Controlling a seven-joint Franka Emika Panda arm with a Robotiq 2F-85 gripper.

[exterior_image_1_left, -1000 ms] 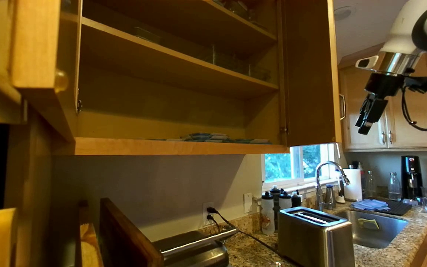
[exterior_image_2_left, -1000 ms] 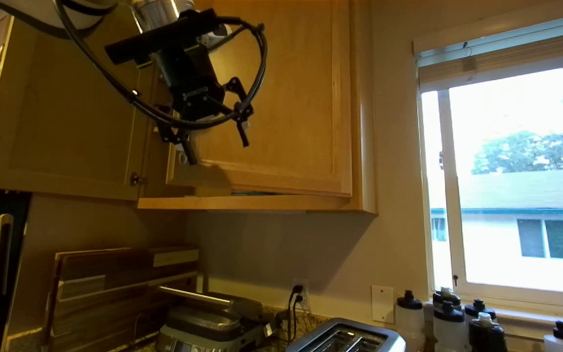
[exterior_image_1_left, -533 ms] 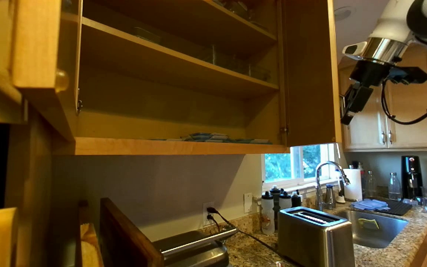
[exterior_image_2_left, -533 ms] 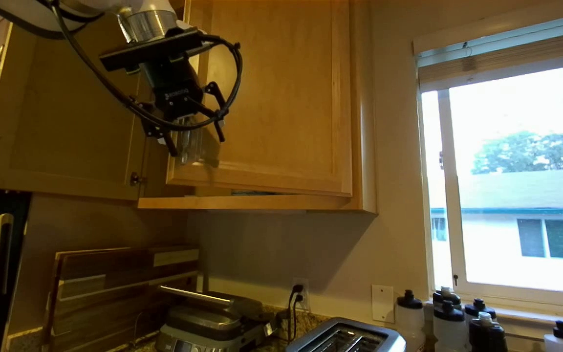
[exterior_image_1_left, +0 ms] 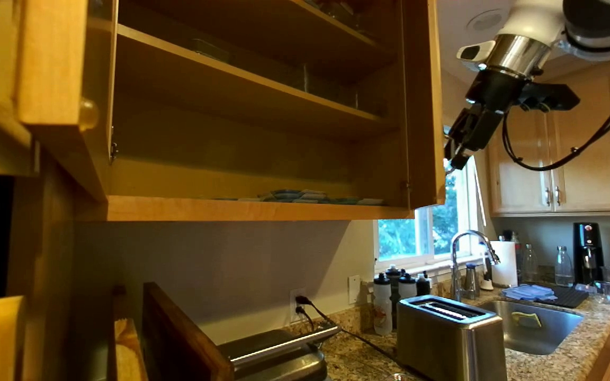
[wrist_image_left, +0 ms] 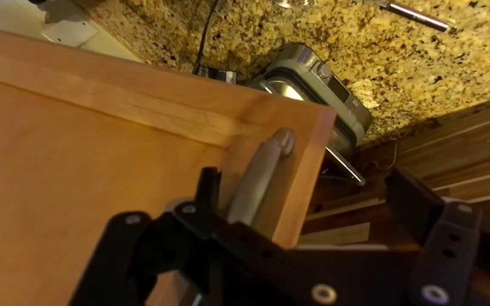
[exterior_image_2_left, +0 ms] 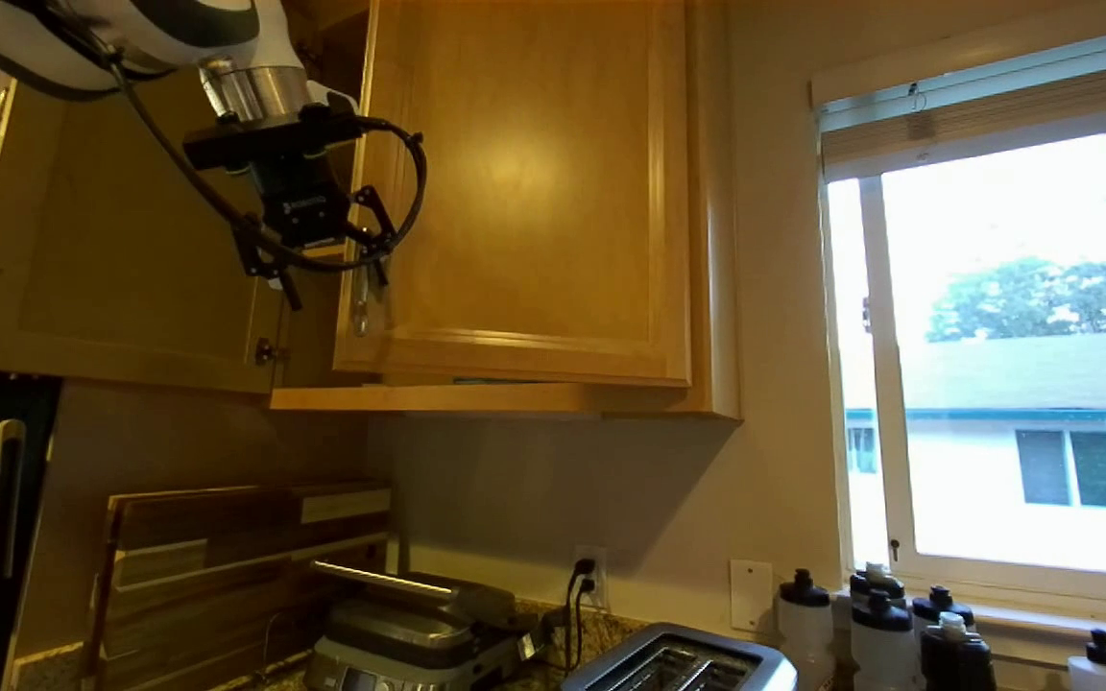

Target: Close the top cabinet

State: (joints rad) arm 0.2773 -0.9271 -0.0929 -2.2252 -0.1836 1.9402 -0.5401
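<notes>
Kitchen wall [exterior_image_1_left: 220,254] lies at eight o'clock in an exterior view; at eleven, the open cabinet [exterior_image_1_left: 257,106]. One door [exterior_image_1_left: 424,106], at two, stands partway out. Fingers [wrist_image_left: 415,206], spread wide, flank its handle [wrist_image_left: 255,180] in the wrist view; contact unclear. Likely step: shutting this door. Next, probably, press it flush, then the other door [exterior_image_2_left: 140,230].
</notes>
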